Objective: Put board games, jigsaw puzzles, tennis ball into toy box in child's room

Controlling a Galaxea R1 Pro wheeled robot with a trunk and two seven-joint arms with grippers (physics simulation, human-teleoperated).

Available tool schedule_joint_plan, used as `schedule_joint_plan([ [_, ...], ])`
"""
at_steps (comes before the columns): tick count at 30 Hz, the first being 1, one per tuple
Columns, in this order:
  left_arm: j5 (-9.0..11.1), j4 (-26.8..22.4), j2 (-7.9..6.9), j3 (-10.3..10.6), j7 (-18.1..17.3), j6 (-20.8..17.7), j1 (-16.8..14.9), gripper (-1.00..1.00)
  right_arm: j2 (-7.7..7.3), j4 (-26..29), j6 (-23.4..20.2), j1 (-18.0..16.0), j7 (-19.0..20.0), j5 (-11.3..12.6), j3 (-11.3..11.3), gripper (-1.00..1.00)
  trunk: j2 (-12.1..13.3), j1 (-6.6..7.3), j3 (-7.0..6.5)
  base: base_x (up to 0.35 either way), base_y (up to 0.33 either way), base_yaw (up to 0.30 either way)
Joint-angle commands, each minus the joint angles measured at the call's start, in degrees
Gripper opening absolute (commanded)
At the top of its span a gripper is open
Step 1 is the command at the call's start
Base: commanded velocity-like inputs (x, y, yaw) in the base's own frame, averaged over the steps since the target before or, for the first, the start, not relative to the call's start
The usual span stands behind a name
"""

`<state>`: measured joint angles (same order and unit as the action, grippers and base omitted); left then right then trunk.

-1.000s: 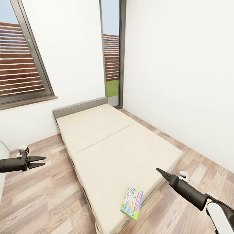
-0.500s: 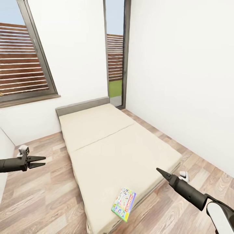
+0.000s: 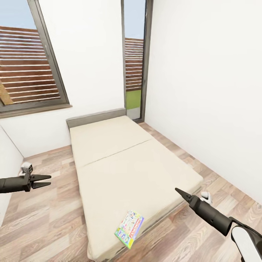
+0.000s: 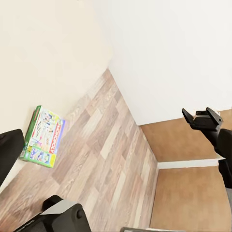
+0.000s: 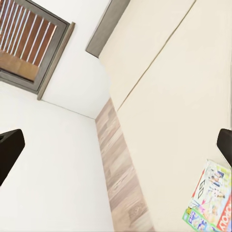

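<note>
Bed (image 3: 123, 160) and board game (image 3: 129, 228) shifted leftward in view

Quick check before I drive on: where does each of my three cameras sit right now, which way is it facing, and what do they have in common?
Head view: on the head, looking down over the bed, board game at its near edge; left hand and right hand show.
Left wrist view: on the left arm, facing the wood floor and board game; dark finger shows.
Right wrist view: on the right arm, facing the bed; board game and finger show.
Shared: the board game.
</note>
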<state>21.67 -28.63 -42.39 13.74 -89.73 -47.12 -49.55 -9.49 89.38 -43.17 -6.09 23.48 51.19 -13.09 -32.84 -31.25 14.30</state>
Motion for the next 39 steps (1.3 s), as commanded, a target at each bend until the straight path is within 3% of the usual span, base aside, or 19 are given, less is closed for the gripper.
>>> schedule_joint_plan([
  [1,0.2,0.03,-0.06,0.4,-0.27,-0.61,-0.11,1.0,0.0,0.0,-0.34,-0.03,0.16,0.05,-0.09,1.0,-0.09,-0.02,0.1,0.0,-0.301,0.139],
  [24,0.24,0.03,-0.06,0.41,-0.27,-0.61,-0.11,1.0,0.0,0.07,-0.34,-0.04,0.16,0.05,-0.02,1.0,-0.09,-0.02,0.1,-0.029,-0.298,0.161],
  [39,0.13,0.03,0.03,0.41,-0.27,-0.61,-0.11,1.0,0.0,0.09,-0.34,-0.04,0.16,0.01,1.01,1.0,-0.09,-0.02,0.1,-0.015,-0.066,0.176],
])
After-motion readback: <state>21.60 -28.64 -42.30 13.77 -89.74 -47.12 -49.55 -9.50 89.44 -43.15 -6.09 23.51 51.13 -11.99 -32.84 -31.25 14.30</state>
